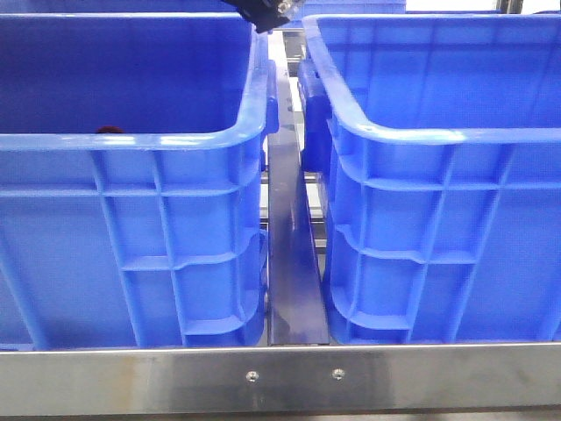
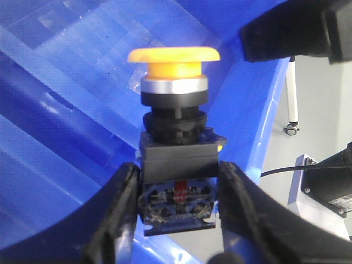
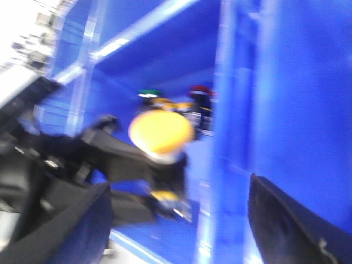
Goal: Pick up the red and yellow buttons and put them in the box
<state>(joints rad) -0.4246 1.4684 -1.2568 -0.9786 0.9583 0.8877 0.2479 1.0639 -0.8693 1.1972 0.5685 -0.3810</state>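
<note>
Left gripper (image 2: 179, 206): my fingers (image 2: 118, 212) are clamped on a yellow button's (image 2: 175, 66) black base, lower centre.
Right gripper (image 3: 181, 220): blurred dark fingers (image 3: 291, 220) spread wide, lower frame.

In the front view we see only a dark tip of the left claw (image 1: 263, 16), cut off by the top edge. A small dark red thing (image 1: 109, 130) peeks over the left crate's rim (image 1: 131, 140), mostly hidden. The right wrist view is blurred; the buttons (image 3: 176, 107) behind the yellow one (image 3: 160, 133) stay unclear.

Left end effector (image 2: 177, 203) has 2 thick, curved, glossy black fingers (image 2: 118, 214).
</note>
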